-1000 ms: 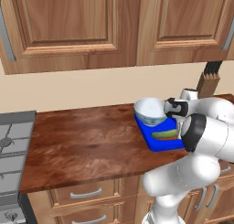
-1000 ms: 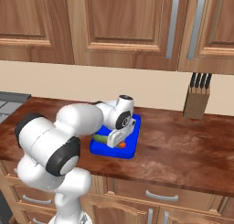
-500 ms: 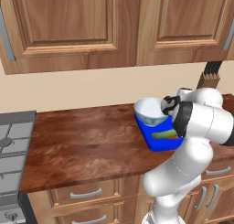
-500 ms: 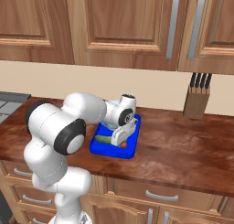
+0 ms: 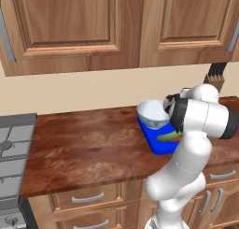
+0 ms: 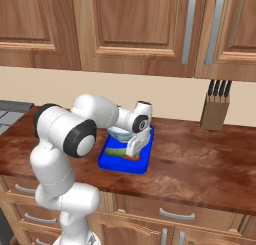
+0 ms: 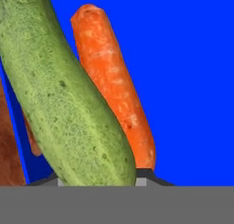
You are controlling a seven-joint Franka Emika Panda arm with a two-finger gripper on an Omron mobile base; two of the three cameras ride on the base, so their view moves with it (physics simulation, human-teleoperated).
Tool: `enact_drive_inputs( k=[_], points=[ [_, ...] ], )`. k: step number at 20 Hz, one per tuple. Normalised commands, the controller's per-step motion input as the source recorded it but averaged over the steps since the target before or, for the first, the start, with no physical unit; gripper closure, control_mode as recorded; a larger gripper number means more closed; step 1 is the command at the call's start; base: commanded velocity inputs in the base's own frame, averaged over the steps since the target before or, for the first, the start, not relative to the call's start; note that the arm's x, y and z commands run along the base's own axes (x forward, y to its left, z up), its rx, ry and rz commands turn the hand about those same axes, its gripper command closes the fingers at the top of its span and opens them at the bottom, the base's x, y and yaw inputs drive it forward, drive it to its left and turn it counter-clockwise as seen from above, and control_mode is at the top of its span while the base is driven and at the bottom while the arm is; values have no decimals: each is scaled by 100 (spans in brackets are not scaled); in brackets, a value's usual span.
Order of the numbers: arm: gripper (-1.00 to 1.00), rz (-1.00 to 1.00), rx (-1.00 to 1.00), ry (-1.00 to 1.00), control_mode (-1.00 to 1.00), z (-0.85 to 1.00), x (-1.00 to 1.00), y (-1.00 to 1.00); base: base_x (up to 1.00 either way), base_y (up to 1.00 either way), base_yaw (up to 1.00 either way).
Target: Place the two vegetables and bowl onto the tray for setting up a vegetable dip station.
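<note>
- Jaws grasping the green elongated vegetable, low over the flat blue tray, orange carrot piece just beside.
- Next (judging): release; white bowl sits beyond.

green vegetable beside orange carrot | both on blue tray

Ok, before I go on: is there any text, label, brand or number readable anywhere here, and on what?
None. The blue tray, the bowl, the green vegetable, the carrot, the knife block and the cabinet doors carry no readable writing.
</note>
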Motion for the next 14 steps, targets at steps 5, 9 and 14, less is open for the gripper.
enact_drive_inputs(
  k=[5, 9, 14],
  points=[
    [100, 1, 0, -3, -100, -19, -27, 0, 0, 0, 0],
    [100, 0, 0, 0, -100, -20, -20, 0, 0, 0, 0],
    [100, 0, 0, 0, -100, -21, -13, 7, 0, 0, 0]
  ],
)
